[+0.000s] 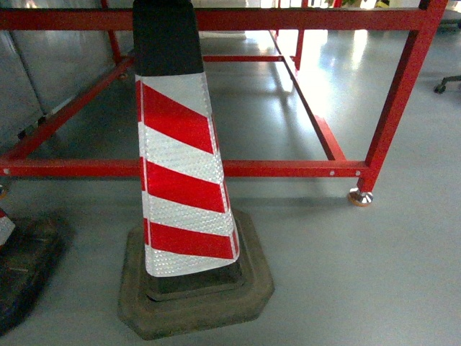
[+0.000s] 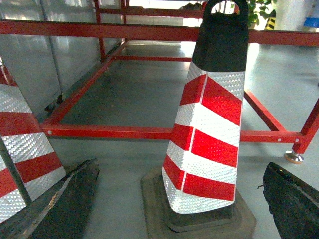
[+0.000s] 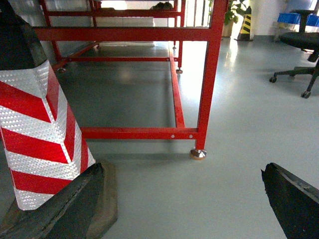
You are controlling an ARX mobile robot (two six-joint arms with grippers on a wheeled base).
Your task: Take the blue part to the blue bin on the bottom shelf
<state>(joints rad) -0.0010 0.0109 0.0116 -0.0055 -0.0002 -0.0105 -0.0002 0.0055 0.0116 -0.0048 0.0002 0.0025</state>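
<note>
The blue part, the blue bin and the bottom shelf are out of view in every frame. My left gripper (image 2: 180,167) is open, its dark fingers (image 2: 65,209) spread wide low over the grey floor. A red-and-white striped traffic cone (image 2: 209,129) stands just ahead between them. My right gripper (image 3: 182,169) is open too, with its fingers (image 3: 294,199) far apart and only bare floor between them. Neither gripper shows in the head view, which the same cone (image 1: 184,166) fills close in front.
A red steel frame (image 1: 288,169) with low rails and a footed post (image 3: 198,153) stands behind the cone. A second cone (image 2: 20,149) is at the left, its base (image 1: 21,267) near me. An office chair (image 3: 301,45) stands far right.
</note>
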